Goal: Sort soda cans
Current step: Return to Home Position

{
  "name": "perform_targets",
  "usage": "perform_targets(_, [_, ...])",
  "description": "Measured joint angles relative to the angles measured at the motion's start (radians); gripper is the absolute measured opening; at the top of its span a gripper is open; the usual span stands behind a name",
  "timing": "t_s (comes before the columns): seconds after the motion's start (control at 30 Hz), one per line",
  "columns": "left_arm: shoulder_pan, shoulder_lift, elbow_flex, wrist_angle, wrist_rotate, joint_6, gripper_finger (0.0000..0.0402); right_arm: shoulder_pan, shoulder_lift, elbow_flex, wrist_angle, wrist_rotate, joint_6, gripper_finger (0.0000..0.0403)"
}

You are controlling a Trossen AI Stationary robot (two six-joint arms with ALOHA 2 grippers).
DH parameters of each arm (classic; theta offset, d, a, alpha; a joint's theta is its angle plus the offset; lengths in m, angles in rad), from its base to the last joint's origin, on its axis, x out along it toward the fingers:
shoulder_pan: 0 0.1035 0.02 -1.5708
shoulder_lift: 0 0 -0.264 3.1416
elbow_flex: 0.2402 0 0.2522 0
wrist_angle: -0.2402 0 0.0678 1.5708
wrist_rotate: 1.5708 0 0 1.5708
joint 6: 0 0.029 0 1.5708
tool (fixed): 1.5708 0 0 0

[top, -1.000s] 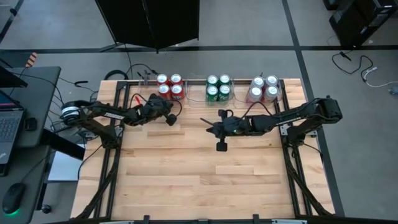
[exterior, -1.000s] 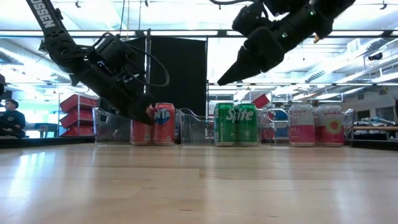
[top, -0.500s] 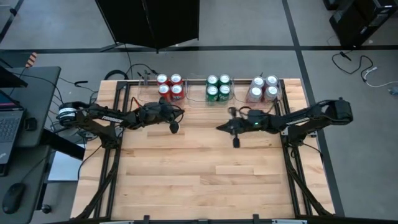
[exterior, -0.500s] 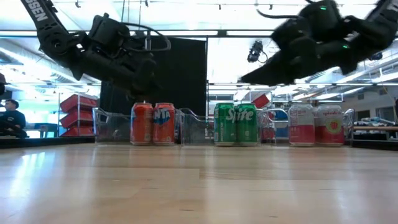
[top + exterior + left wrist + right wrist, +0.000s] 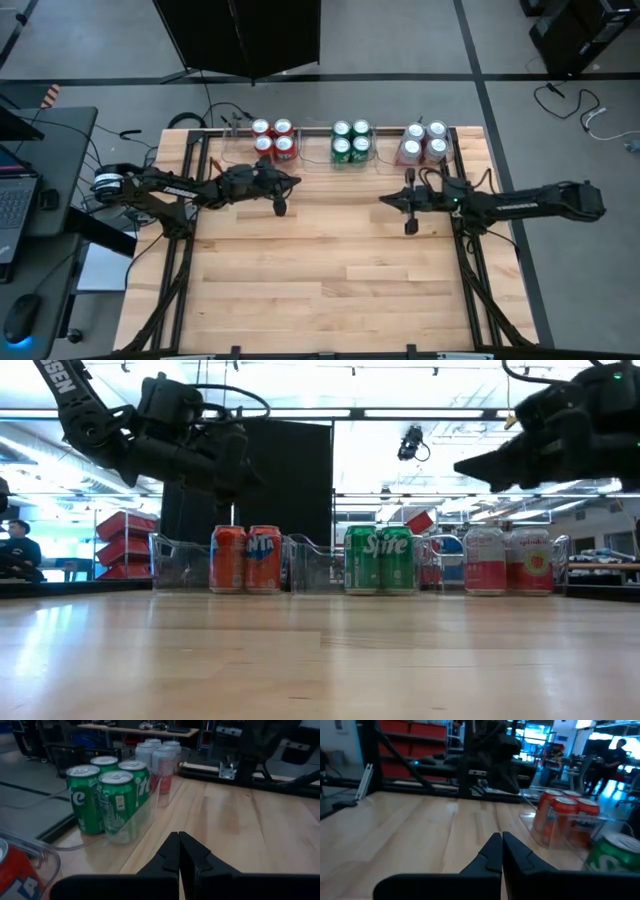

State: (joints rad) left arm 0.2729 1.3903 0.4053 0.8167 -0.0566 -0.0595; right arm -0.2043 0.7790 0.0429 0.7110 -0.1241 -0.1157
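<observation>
Red cans, green cans and silver-white cans stand upright, long axes vertical, four to each of the clear bins, all in one row. The red four sit just off the flank of the left gripper; the green four lie ahead of its tips, slightly aside. The silver-white four sit beside the right gripper, the nearer arm to them. Both grippers carry nothing, fingers pressed together, facing each other over the bare table. Each seems to hang above can-top height, though the low view is hard to read. I judge a pull-back away from the row meets nothing.
</observation>
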Motion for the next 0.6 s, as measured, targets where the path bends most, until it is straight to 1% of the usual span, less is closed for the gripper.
perform_targets(0.07, [0.0, 0.0, 0.0, 0.004, 0.0, 0.002, 0.0, -0.002, -0.053, -0.028, -0.025, 0.04, 0.017, 0.0])
perform_targets(0.13, [0.0, 0.0, -0.001, 0.004, 0.0, 0.001, 0.0, -0.002, -0.098, -0.036, -0.092, 0.085, 0.034, 0.0])
perform_targets(0.2, [0.0, 0.0, -0.023, 0.055, 0.0, 0.001, 0.0, 0.007, -0.132, -0.036, -0.162, 0.124, 0.044, 0.0])
perform_targets(0.27, [0.0, 0.0, -0.074, 0.167, 0.0, -0.004, 0.0, 0.021, -0.163, -0.037, -0.203, 0.155, 0.045, 0.0])
perform_targets(0.37, [0.003, -0.001, -0.192, 0.386, 0.0, -0.048, 0.0, 0.044, -0.208, -0.037, -0.261, 0.204, 0.048, 0.0])
perform_targets(0.47, [0.005, -0.007, -0.313, 0.585, 0.0, -0.081, 0.0, 0.061, -0.25, -0.037, -0.294, 0.212, 0.039, 0.0])
perform_targets(0.53, [0.005, -0.017, -0.386, 0.677, 0.0, -0.105, 0.0, 0.066, -0.278, -0.037, -0.311, 0.212, 0.036, 0.0])
perform_targets(0.6, [0.005, -0.033, -0.397, 0.679, 0.008, -0.119, 0.0, 0.066, -0.303, -0.037, -0.33, 0.214, 0.035, 0.0])
